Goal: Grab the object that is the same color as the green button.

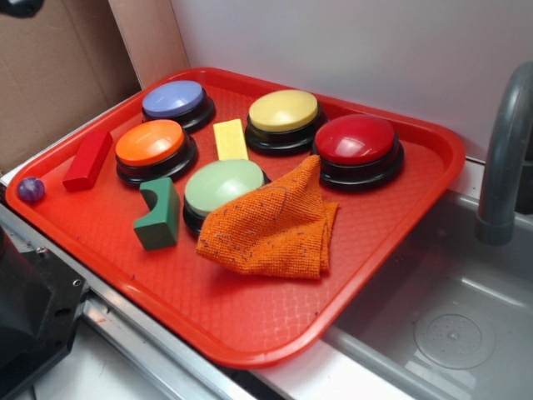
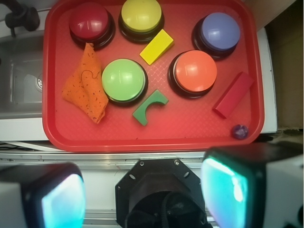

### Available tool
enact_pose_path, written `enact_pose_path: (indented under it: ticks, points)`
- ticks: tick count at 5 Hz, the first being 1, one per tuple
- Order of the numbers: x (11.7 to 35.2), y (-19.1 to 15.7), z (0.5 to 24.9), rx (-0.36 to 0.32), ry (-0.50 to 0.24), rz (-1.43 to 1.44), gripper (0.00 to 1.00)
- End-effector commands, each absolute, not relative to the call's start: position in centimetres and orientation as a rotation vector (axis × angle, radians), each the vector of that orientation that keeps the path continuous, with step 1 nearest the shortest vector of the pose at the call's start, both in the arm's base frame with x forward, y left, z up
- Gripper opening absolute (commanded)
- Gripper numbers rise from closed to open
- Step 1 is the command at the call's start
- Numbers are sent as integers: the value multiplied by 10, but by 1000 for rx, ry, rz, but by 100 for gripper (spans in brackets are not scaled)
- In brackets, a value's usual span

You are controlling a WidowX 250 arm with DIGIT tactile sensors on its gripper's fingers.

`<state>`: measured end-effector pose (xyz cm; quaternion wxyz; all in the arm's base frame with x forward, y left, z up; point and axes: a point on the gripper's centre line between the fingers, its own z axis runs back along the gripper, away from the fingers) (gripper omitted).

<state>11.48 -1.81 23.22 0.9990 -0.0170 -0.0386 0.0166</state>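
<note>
Plainly, the end effector (image 2: 142,194) hangs high above the near edge of the tray, its two pads (image 2: 61,199) standing wide apart with nothing between them; in the exterior view it cannot be made out.

Out from there lies the red tray (image 1: 250,325), set beside a grey sink (image 1: 450,333). The green block (image 1: 158,215) sits on the tray, toward its near left part in the exterior view, just beside the green button (image 1: 223,187) and apparently touching its black base. The arch notch in the block faces away from the button. An orange cloth (image 1: 271,225) lies on the button's other side, draped against it but well clear of the block.

Also on the tray are the orange button (image 1: 151,142), a yellow block (image 1: 230,139), a red block (image 1: 87,159) and a small purple ball (image 1: 31,189).

The green block looks like painted wood: stiff, light, not fragile, with smooth faces that could slip under a loose pinch. I judge the best hold is across its two flat parallel sides, away from the notch, where the pads meet full surface. The side facing the button leaves little room, so the pinch should run along that gap rather than into it.
</note>
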Motion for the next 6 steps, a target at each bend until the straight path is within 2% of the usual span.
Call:
enact_pose_path:
  ticks: [1, 2, 4, 6]
  points:
    - [139, -26, 206, -7, -75, -154, 100]
    - [151, -27, 182, 17, -108, -201, 100]
    - [160, -32, 136, 98, -110, -142, 100]
    - [166, -29, 85, 93, -149, -102, 100]
